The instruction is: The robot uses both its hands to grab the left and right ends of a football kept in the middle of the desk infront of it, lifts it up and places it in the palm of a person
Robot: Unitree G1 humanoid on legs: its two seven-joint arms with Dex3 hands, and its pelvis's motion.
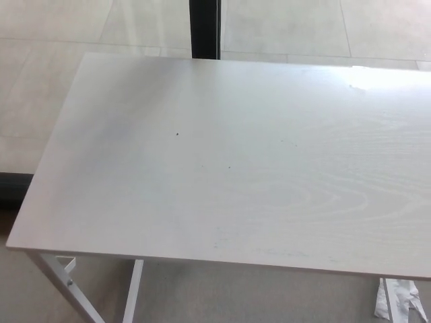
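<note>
A pale wood-grain desk fills most of the head view. No football shows on it or anywhere else in the picture. Neither of my hands nor any part of my arms is in view. No person's hand or palm shows either.
The desk's near edge runs along the bottom, with white metal legs under its left corner. A dark post stands behind the far edge on a tiled floor. Crumpled white paper lies on the floor at bottom right.
</note>
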